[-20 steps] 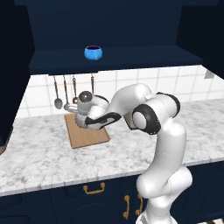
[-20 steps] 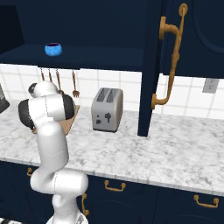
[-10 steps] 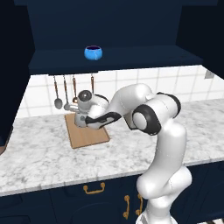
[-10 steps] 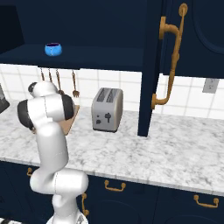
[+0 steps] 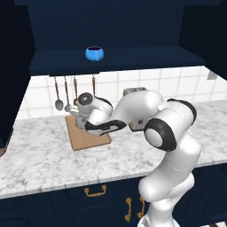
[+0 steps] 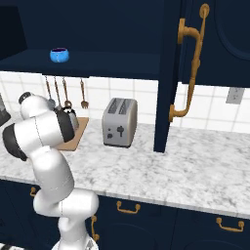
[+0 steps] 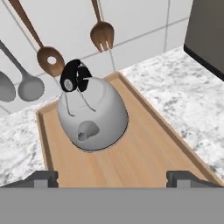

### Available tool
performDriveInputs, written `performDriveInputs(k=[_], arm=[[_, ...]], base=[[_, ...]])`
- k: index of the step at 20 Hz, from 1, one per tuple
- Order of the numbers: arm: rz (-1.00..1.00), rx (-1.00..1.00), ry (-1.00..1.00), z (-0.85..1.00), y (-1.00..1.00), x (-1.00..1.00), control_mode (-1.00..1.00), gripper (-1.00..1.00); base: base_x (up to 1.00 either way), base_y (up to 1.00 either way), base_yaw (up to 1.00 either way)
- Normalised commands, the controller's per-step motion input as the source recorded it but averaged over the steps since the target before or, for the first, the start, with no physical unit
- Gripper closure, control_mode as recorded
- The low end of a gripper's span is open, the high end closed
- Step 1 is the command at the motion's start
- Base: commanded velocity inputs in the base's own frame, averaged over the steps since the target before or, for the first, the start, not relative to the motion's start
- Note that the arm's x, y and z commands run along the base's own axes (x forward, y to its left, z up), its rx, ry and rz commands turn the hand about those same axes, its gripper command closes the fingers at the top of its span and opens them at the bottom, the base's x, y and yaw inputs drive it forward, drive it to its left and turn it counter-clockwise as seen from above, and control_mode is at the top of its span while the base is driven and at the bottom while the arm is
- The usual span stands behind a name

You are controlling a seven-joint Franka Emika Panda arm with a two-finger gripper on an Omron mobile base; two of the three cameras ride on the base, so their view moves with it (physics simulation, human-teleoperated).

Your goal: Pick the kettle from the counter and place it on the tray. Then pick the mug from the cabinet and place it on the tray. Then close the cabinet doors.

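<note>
Now, from the left base view, the mug sits high on the cabinet shelf, up above the arm; the arm hides most of the kettle on the tray.

From the right, the arm hides part of the kettle.

From the hand, the gripper is spread wide, holding nothing. The kettle stands free on the tray.

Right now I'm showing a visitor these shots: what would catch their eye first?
Probably the grey kettle sitting on the wooden tray by the tiled wall, with the open hand just above it. Next, the bright blue mug alone on the dark cabinet shelf overhead.
</note>
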Motion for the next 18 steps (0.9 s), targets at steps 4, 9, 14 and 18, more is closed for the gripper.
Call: performDriveInputs(k=[4, 9, 14, 18], arm=[[0.00, 0.00, -0.01, 0.50, -0.21, -0.48, -1.00, -1.00], [0.00, 0.00, 0.00, 0.60, -0.30, -0.23, -1.00, -1.00], [0.00, -0.05, 0.00, 0.38, -0.26, -0.08, -1.00, -1.00], [0.01, -0.04, 0.00, 0.36, -0.21, -0.09, -1.00, -1.00]], base=[[0.00, 0.00, 0.00], [0.00, 0.00, 0.00], [0.00, 0.00, 0.00], [0.00, 0.00, 0.00]])
